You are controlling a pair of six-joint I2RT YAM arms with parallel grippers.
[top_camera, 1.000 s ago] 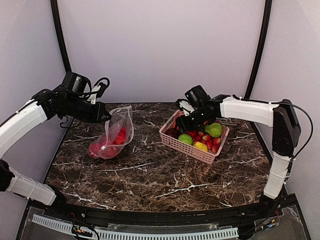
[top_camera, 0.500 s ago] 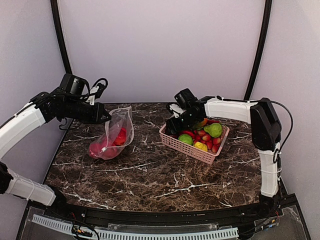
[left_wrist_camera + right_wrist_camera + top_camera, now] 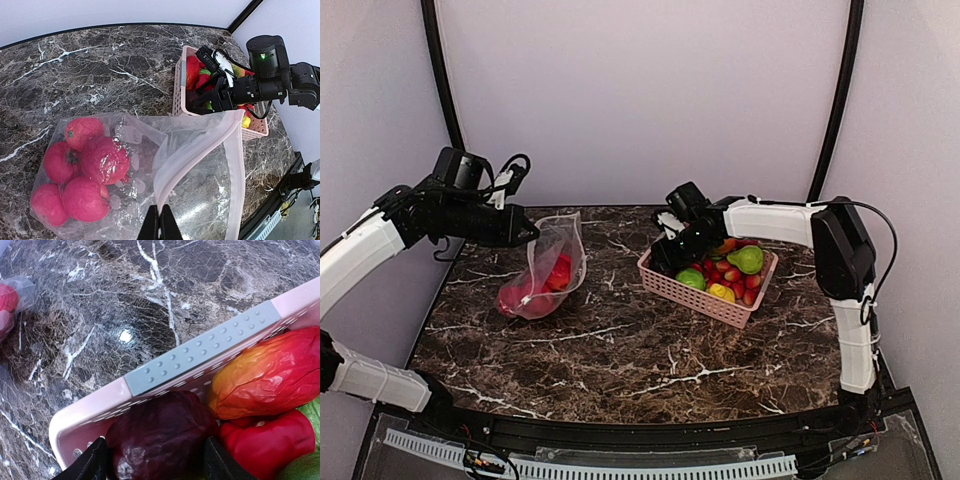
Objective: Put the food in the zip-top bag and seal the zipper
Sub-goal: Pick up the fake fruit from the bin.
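A: Entry one, left side?
B: Zip-top bag [image 3: 567, 243], clear, mouth edge held up at the left gripper [image 3: 529, 232]. Red food [image 3: 558, 271] in its lower end, which rests on the marble table [image 3: 640, 350].
A: Entry two, right side?
B: Pink basket [image 3: 703, 292], holding red, green and yellow fruit. Right gripper [image 3: 670, 256] down at its far-left corner.

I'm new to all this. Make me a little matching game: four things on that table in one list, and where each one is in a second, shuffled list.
Things:
1. zip-top bag
2. red fruits
3. dark purple fruit
4. green pear

Places:
A. in a corner of the pink basket, between the fingers of the right gripper
B. mouth edge pinched in the left gripper
C. lying inside the bag
D. in the basket, touched by no gripper

Pairs: 1-B, 2-C, 3-A, 4-D.
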